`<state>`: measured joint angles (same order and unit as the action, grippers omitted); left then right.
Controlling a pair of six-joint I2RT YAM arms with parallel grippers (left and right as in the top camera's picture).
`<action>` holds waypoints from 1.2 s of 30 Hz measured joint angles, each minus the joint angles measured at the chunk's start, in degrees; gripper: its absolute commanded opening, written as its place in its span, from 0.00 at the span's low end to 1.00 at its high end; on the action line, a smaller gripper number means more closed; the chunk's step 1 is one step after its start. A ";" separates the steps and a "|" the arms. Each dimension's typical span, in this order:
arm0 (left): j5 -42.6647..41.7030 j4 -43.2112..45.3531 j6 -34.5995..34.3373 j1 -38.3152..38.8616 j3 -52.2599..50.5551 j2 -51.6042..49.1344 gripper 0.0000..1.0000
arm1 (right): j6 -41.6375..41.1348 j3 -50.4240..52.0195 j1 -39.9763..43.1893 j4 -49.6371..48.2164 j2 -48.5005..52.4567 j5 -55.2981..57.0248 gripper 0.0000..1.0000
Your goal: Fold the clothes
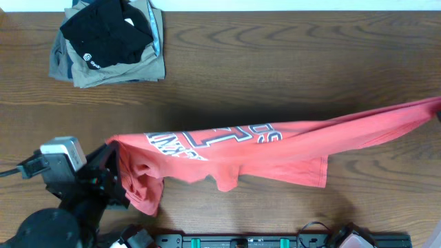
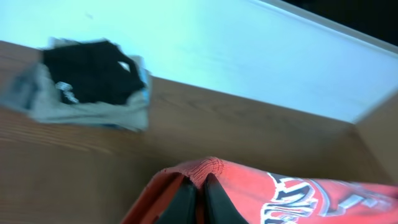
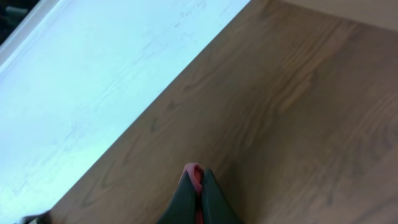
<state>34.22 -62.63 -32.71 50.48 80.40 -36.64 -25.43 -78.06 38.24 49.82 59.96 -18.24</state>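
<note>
Between the closed fingers of the left gripper (image 2: 198,186), a ribbed red edge of the T-shirt (image 1: 275,148) is pinched, as shown in the left wrist view; from overhead the fingertips cannot be made out against the arm's black body at the lower left, and only bunched cloth beside it is seen. At the right gripper (image 3: 198,182), a narrow fold of the same red cloth is clamped between the dark fingers. This detail is given by the right wrist view alone, since overhead the garment's far end is cut off by the right edge. From overhead, the T-shirt is seen stretched between both grasps across the near half of the worktop (image 1: 275,69), with a shadow cast on the wood behind it and the white-and-navy lettering (image 1: 227,136) turned upward near the left end. Well apart from it, at the far left corner, a black folded garment (image 1: 107,34) with a small white logo is laid on a khaki-grey folded garment (image 1: 117,70). This pile is also caught in the left wrist view, whereas in the right wrist view mostly bare wood and a pale surface (image 3: 93,81) beyond its edge are shown, with just a dark bit of the pile at the lower left corner.
</note>
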 measured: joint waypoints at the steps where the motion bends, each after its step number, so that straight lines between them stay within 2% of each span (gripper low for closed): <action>1: 1.49 0.31 0.02 0.00 0.00 -0.59 0.06 | -0.13 0.00 -0.26 -0.59 0.96 -0.11 0.01; 11: 16.41 6.27 0.22 -0.76 0.00 -14.93 0.06 | -2.71 0.00 -12.04 -7.26 16.50 3.50 0.01; 16: 18.01 11.67 1.18 -8.02 0.00 -25.73 0.06 | -3.32 0.00 -18.16 -9.29 23.32 8.92 0.01; 18: 14.88 16.46 3.61 -13.49 0.00 -30.42 0.06 | -3.52 0.00 -20.17 -9.90 25.75 10.84 0.01; 20: 8.24 20.83 6.51 -19.41 0.00 -34.84 0.06 | -3.67 0.00 -21.59 -10.34 27.74 12.07 0.01; 24: -8.68 27.89 12.13 -31.43 0.00 -42.66 0.07 | -3.72 0.00 -23.02 -10.54 30.51 13.14 0.01; 26: -17.27 31.06 15.47 -36.70 0.00 -46.27 0.13 | -3.72 0.00 -22.99 -10.60 31.47 13.55 0.01; 27: -20.35 32.20 16.68 -38.71 0.00 -47.78 0.17 | -3.72 0.00 -22.99 -10.64 31.89 13.79 0.01; 28: -23.47 33.88 18.47 -41.05 0.00 -50.01 0.29 | -3.72 0.00 -22.99 -10.64 32.26 13.88 0.02; 29: -25.66 35.06 19.82 -42.86 0.00 -51.91 0.50 | -3.69 0.00 -22.99 -10.58 32.59 13.99 0.03; 30: -27.61 35.91 20.57 -44.72 0.00 -54.03 0.71 | -3.69 0.00 -22.99 -10.49 32.83 13.99 0.08; 31: -28.85 36.11 20.94 -46.12 0.00 -55.74 0.82 | -3.61 0.00 -23.02 -10.36 32.98 14.01 0.18; 33: -31.23 35.47 20.98 -49.16 0.00 -59.78 0.92 | -3.08 0.00 -23.04 -10.27 33.00 14.23 0.63; 34: -31.98 34.69 20.94 -50.14 0.00 -61.00 0.94 | -2.75 0.00 -23.06 -10.25 33.00 14.29 0.82; 36: -33.40 32.65 20.59 -51.58 -0.04 -62.45 0.98 | -2.23 0.00 -23.12 -9.81 33.00 14.38 0.99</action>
<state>0.82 -29.98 -12.12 -1.10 80.36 -99.09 -27.66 -78.06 15.11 40.01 92.97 -3.86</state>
